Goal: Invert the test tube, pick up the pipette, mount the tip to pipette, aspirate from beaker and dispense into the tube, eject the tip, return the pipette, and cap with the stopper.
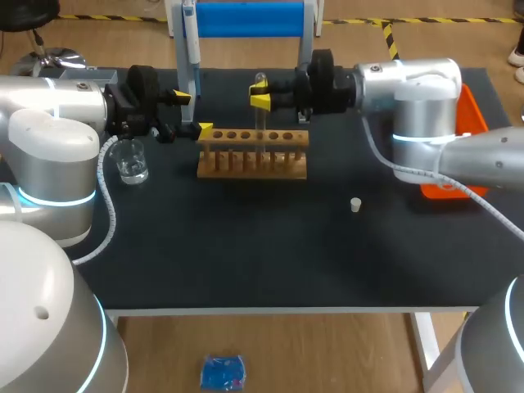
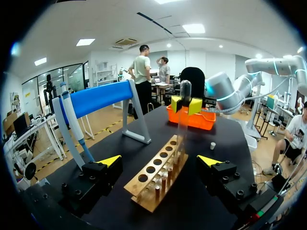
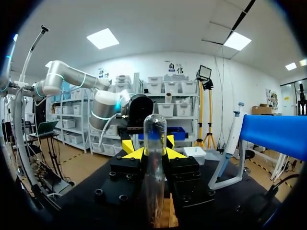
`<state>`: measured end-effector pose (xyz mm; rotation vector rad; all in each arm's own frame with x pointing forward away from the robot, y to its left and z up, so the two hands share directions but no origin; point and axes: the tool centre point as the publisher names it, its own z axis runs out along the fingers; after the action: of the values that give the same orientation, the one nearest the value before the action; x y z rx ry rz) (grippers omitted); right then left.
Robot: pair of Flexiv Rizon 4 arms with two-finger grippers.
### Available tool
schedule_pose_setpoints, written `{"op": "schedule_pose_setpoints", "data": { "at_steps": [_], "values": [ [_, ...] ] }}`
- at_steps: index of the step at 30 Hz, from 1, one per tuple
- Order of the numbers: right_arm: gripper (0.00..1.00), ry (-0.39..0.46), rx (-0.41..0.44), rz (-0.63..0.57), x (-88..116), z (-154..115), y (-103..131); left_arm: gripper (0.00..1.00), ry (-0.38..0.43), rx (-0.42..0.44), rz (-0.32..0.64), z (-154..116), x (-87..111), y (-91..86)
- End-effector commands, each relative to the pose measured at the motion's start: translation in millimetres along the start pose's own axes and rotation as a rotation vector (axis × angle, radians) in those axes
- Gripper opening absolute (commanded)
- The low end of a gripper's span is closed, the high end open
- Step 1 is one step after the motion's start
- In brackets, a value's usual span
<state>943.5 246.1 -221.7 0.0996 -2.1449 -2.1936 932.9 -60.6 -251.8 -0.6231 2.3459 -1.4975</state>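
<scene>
The right end effector (image 3: 147,146) is clenched on the clear glass test tube (image 3: 155,136) near its upper end. The tube looks light, slippery and fragile. The left end effector (image 2: 159,161) is released.

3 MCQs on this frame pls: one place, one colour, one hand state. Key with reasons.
1. The small white stopper lies: A) on the black table, right of the wooden test-tube rack; B) in a rack hole; C) atop the rack.
2. The plastic tray at the table's right side is: A) blue; B) orange; C) green.
3. The right hand is: A) open; B) shut on the clear glass test tube; C) shut on the stopper.
1A: it sits alone on the table. 2B: plainly orange. 3B: both fingers press the tube.
</scene>
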Motion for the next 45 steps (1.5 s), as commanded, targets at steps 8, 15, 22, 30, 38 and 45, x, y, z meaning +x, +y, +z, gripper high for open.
{"op": "schedule_pose_setpoints", "data": {
  "at_steps": [8,15,22,30,38,45],
  "values": [
    [0.0,-0.003,0.017,-0.015,8.2,-5.2,22.6,1.0,-0.003,0.005,0.001,0.4,0.4,1.3],
    [0.0,-0.002,0.047,-0.023,18.1,-8.7,37.0,1.0,-0.003,0.005,0.001,0.4,0.4,1.3],
    [0.0,-0.009,0.052,-0.006,29.7,-17.1,51.2,1.0,-0.003,0.005,0.001,0.4,0.4,1.3],
    [0.0,-0.019,0.03,0.015,46.6,-30.5,64.8,1.0,-0.003,0.005,0.001,0.4,0.4,1.3],
    [0.0,-0.034,0.026,0.013,58.8,-39.0,72.0,1.0,-0.003,0.005,0.001,0.4,0.4,1.3],
    [0.0,-0.034,0.026,0.013,58.8,-39.0,72.0,1.0,-0.003,0.005,0.001,0.4,0.4,1.3]
  ]
}}
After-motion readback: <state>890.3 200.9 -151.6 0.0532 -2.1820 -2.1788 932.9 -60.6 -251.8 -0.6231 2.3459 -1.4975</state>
